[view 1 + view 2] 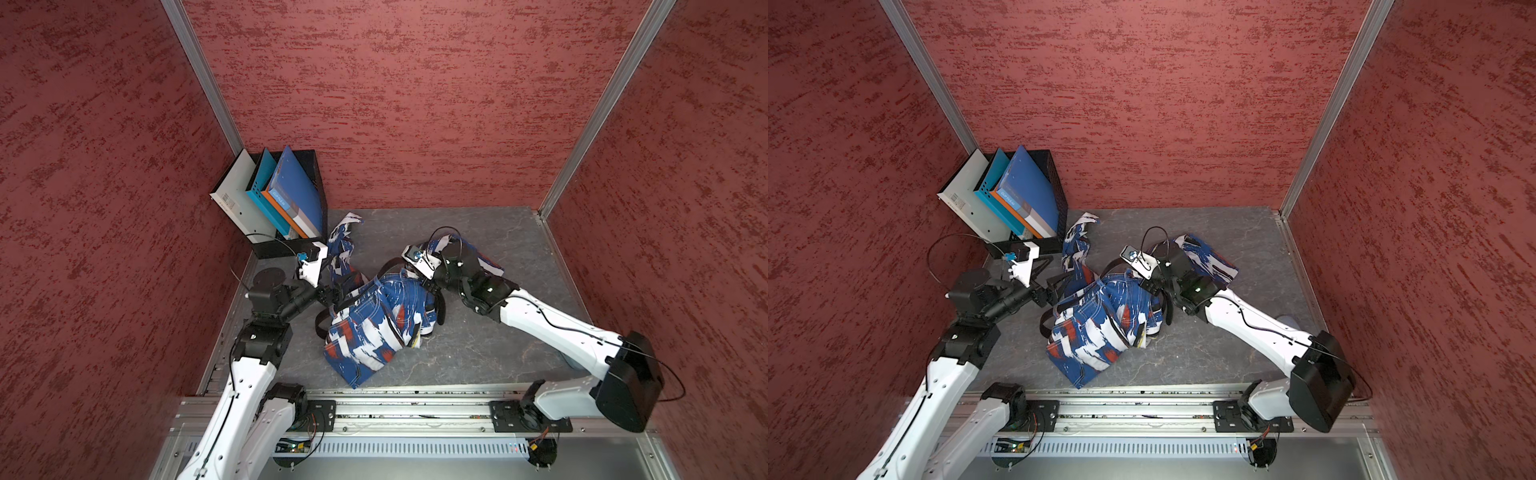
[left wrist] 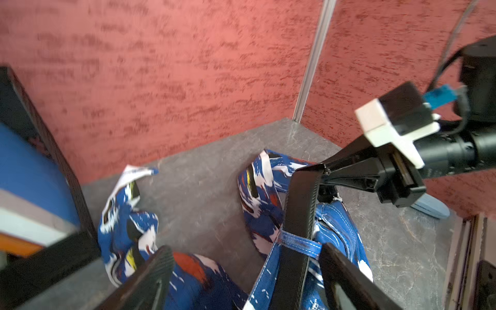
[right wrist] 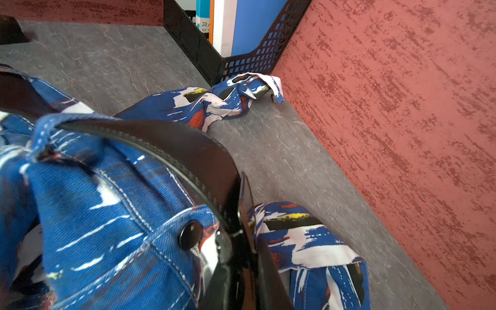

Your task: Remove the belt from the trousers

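Lying crumpled near the middle of the grey stone-look desk (image 1: pixel 478 345), the blue, white and red trousers (image 1: pixel 374 332) stretch 1 leg toward the far left corner. There a black mesh box (image 1: pixel 309 166) of folders (image 1: pixel 291 187) stands against the rough red walls (image 1: pixel 415 104) that close the desk on 3 sides. Both arms reach in low from the near edge. The left hand (image 2: pixel 245 249) comes from the left edge to the waistband, its 2 fingers (image 2: pixel 158 268) spread wide open. The right hand (image 2: pixel 323 171) is clamped on the belt (image 2: pixel 298 214). The left wrist view shows this grip, with the strap running from it through a blue loop (image 2: pixel 298 243) between the open fingers. In both top views the belt bulges out in black loops on either side of the waistband. The right wrist view shows the strap curving over the waistband beside a dark button (image 3: pixel 190 233).
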Available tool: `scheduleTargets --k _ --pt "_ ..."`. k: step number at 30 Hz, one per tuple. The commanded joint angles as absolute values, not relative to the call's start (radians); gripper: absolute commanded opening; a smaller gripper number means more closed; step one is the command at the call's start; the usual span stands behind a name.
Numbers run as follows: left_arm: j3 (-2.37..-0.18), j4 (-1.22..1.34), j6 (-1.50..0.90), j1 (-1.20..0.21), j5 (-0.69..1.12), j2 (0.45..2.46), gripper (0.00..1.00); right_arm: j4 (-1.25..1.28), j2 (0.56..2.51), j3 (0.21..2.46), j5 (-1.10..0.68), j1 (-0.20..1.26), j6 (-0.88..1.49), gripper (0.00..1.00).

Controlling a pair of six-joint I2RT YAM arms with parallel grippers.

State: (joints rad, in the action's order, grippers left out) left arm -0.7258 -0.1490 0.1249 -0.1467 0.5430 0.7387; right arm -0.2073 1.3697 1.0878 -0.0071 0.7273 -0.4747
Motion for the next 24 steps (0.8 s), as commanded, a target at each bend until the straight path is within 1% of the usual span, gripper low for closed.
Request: scheduleTargets --k 1,2,4,6,10,15,16,17,18,19,20,23,24 --pt "-0.805 -0.121 0.344 -0.276 0.52 0.866 0.84 -0.336 1.334 1.155 -0.046 0.716 -0.46 0.0" --pt "-0.822 -0.119 0.388 -0.352 0.464 0.917 0.84 -0.337 1.334 1.158 -0.054 0.714 -0.447 0.0" --pt "-0.841 -0.09 0.45 -0.463 0.364 0.998 0.82 -0.337 1.331 1.163 -0.065 0.712 -0.417 0.0" --pt "-0.853 -0.044 0.479 -0.521 0.305 1.074 0.78 -0.342 1.324 1.172 -0.079 0.71 -0.394 0.0" --pt "-0.86 0.048 0.506 -0.551 0.277 1.183 0.71 -0.351 1.31 1.172 -0.094 0.707 -0.359 0.0" --pt "-0.885 0.051 0.532 -0.576 0.246 1.26 0.61 -0.35 1.303 1.168 -0.103 0.706 -0.329 0.0" --pt "-0.882 0.061 0.533 -0.583 0.226 1.263 0.57 -0.35 1.304 1.167 -0.101 0.706 -0.324 0.0" --pt "-0.879 0.069 0.533 -0.588 0.209 1.263 0.48 -0.353 1.307 1.166 -0.101 0.707 -0.321 0.0" --pt "-0.877 0.079 0.533 -0.595 0.183 1.263 0.38 -0.356 1.308 1.165 -0.101 0.706 -0.315 0.0" --pt "-0.875 0.086 0.53 -0.599 0.174 1.262 0.31 -0.356 1.309 1.161 -0.107 0.707 -0.307 0.0" --pt "-0.874 0.087 0.529 -0.601 0.173 1.261 0.27 -0.356 1.312 1.158 -0.115 0.707 -0.303 0.0" --pt "-0.885 0.055 0.506 -0.598 0.202 1.259 0.07 -0.36 1.33 1.144 -0.145 0.706 -0.28 0.0" --pt "-0.898 0.022 0.486 -0.591 0.228 1.261 0.0 -0.359 1.336 1.139 -0.153 0.705 -0.271 0.03"
